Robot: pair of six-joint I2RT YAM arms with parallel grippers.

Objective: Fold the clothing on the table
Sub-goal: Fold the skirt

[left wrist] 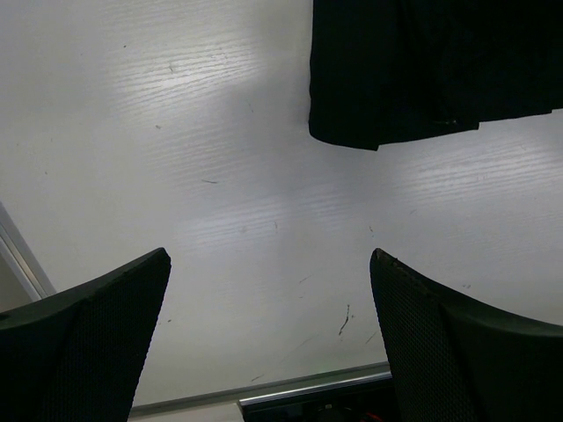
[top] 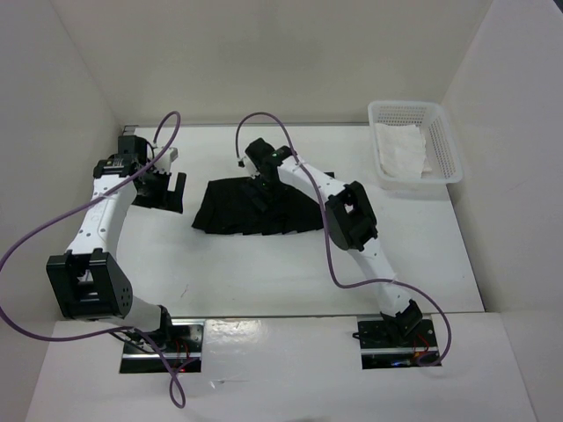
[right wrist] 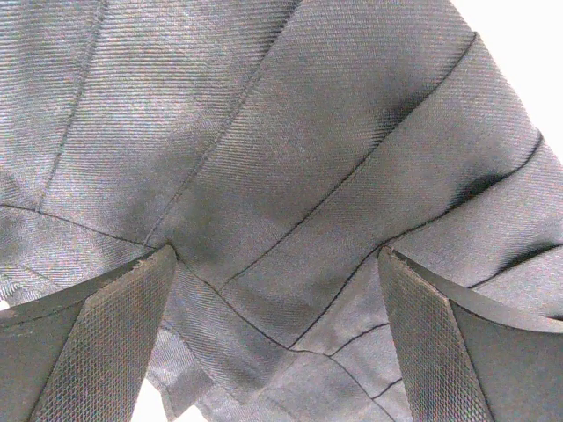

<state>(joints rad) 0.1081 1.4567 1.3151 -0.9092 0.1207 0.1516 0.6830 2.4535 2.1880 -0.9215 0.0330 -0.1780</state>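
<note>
Right gripper, jaws spread wide, hangs just above the skirt. Its fingers straddle the black pleats and pinch nothing. Left gripper, also spread and empty, hovers over bare table, just left of the skirt's edge.

The skirt lies spread out near the middle of the table, toward the far side. No fold shows in it yet.

The step in hand looks like the first grasp. The right gripper sits over the middle of the cloth, where closing would likely bunch the pleats. A hold at an edge or corner would probably serve better. The left gripper would need to move right to reach the nearest corner. Lifting both corners together and keeping them low should keep the pleats in order.

A white basket holding a white cloth stands at the far right corner, well apart. The right arm reaches over the skirt's right side and hides part of it. Purple cables loop from both arms.
</note>
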